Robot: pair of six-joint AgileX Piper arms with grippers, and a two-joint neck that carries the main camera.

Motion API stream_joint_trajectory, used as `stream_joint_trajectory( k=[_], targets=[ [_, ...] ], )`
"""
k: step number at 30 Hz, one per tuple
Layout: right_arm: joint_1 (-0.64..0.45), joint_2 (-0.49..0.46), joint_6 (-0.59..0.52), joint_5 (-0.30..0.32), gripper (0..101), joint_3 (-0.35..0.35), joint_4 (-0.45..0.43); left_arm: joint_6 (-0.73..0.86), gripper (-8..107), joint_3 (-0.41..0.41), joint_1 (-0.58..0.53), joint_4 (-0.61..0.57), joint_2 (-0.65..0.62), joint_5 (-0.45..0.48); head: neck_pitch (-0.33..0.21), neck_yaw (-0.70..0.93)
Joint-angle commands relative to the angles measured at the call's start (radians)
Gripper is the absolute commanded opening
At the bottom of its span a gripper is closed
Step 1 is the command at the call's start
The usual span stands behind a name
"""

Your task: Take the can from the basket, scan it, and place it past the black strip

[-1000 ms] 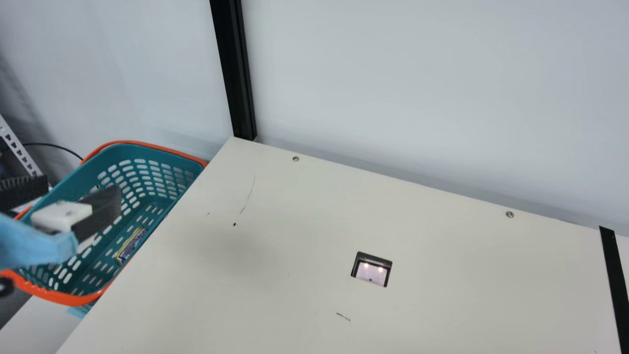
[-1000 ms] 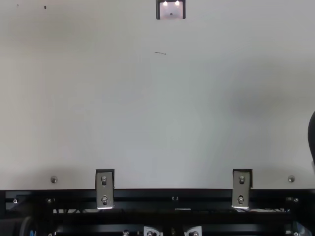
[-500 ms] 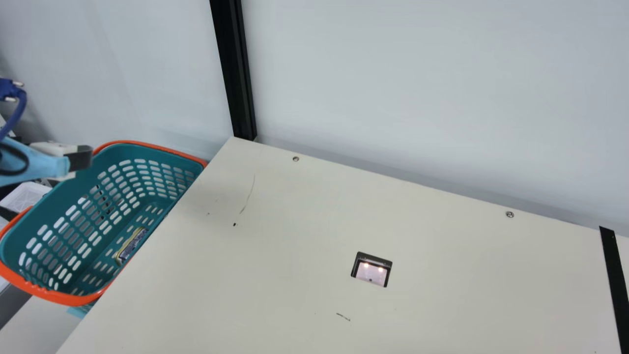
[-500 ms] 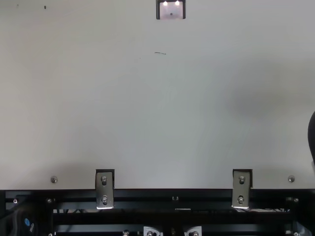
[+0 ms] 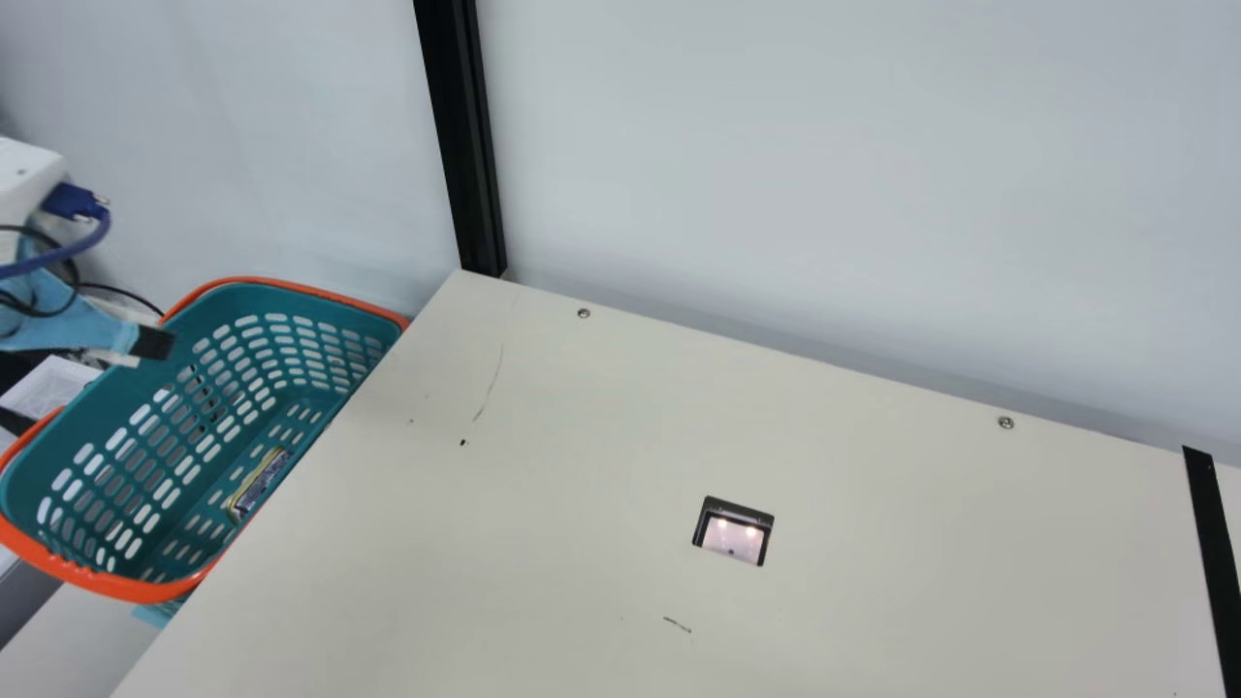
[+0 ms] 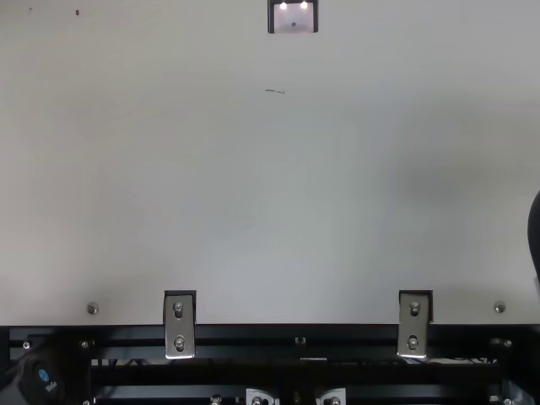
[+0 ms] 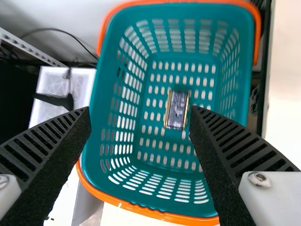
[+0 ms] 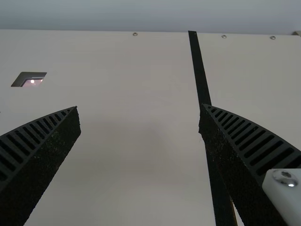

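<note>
Facing basket (image 5: 102, 583), left tool (image 5: 155, 343) spread, seemingly tilted

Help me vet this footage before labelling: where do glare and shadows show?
Main and top views: two bright spots in the small dark-framed scanner window; top view: soft shading dims the cream table toward the right; left wrist view: a silver screw catches a highlight; right wrist view: faint shading between the black ribbed fingers of the right gripper.
</note>
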Motion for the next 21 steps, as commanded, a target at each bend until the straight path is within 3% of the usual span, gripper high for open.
stream_joint_trajectory(
  k=[1,14,21],
  targets=[
    [0.0,0.0,0.0,0.0,101,0.0,0.0,0.01,90,-0.027,-0.001,-0.002,0.074,0.015,-0.027,0.034],
    [0.0,0.0,0.0,0.0,101,0.0,0.0,-0.002,90,-0.203,-0.017,0.003,0.315,0.121,-0.027,0.034],
    [0.0,0.0,0.0,0.0,101,0.0,0.0,-0.039,90,-0.259,-0.04,0.013,0.41,0.164,-0.027,0.034]
  ],
)
